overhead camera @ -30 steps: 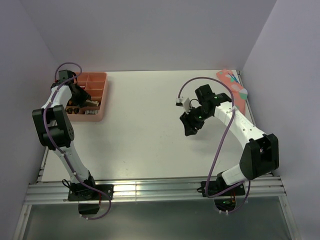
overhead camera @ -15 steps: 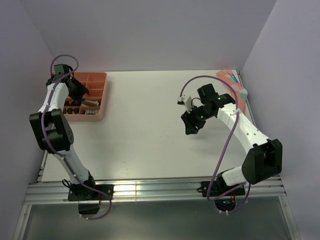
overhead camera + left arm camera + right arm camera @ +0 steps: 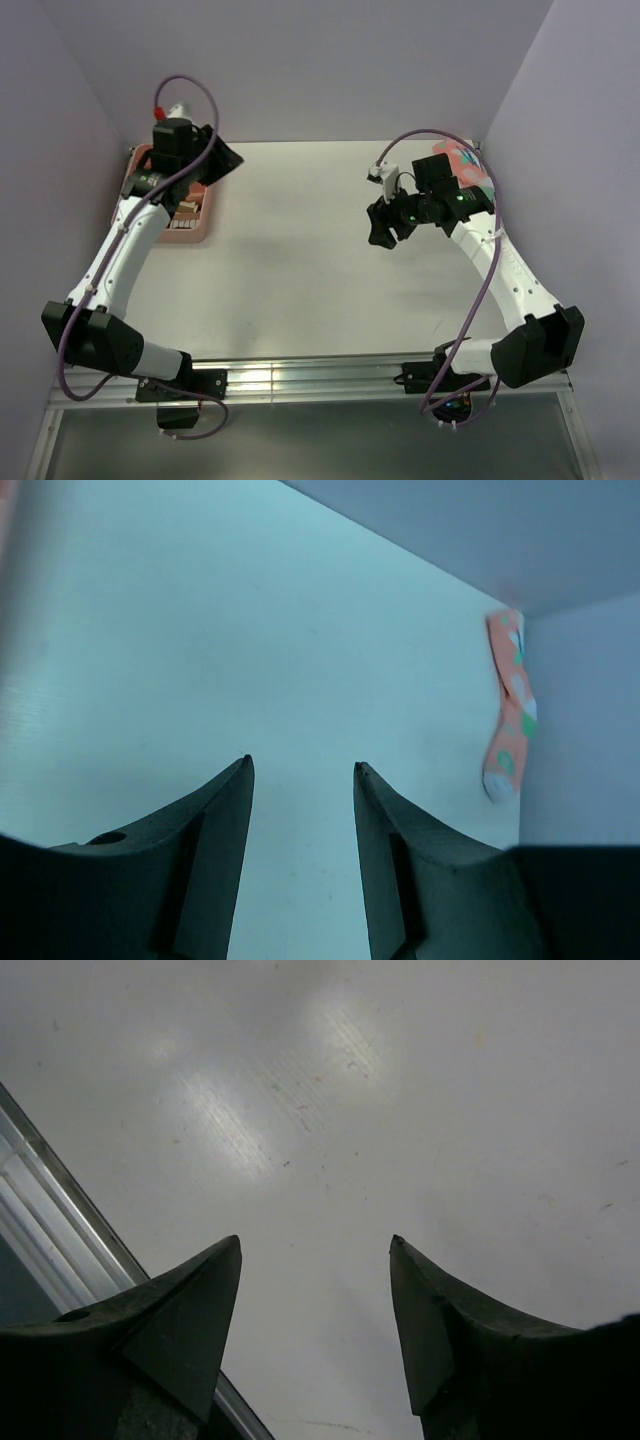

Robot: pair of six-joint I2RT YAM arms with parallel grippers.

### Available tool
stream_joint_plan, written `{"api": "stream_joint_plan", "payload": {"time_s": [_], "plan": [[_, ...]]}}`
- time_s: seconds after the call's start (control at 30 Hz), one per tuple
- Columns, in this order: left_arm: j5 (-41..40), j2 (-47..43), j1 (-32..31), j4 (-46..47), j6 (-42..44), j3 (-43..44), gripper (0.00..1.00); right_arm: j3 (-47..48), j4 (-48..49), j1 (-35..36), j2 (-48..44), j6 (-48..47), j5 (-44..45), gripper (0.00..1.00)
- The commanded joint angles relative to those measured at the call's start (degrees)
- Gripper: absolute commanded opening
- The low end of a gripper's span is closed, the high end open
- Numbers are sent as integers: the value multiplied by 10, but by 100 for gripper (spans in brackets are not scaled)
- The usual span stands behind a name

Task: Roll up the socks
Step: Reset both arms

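Bits of brown and pale striped fabric lie in the near compartments of the pink tray. My left arm hides most of them, so I cannot tell the two socks apart. My left gripper is open and empty, held above the tray's right edge and pointing out over the table. In the left wrist view it has only bare table between its fingers. My right gripper is open and empty above the middle right of the table. It also frames bare table.
A pink dotted sock lies at the far right corner against the wall, partly under my right arm. It also shows in the left wrist view. The metal rail runs along the table's near edge.
My left arm has swung from the tray's far left corner to its right edge and turned toward the table. My right gripper has risen slightly.
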Motion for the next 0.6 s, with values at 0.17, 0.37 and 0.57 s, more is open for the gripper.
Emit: {"api": "stream_joint_plan", "payload": {"time_s": [0.17, 0.37, 0.57], "plan": [[-75, -47, -172, 71, -6, -54, 50, 24, 104, -15, -65, 102, 31, 76], [-101, -31, -234, 71, -4, -53, 50, 5, 142, -17, -91, 108, 61, 83], [-105, -14, -248, 71, 3, -37, 50, -5, 152, -20, -98, 113, 59, 87]]}}
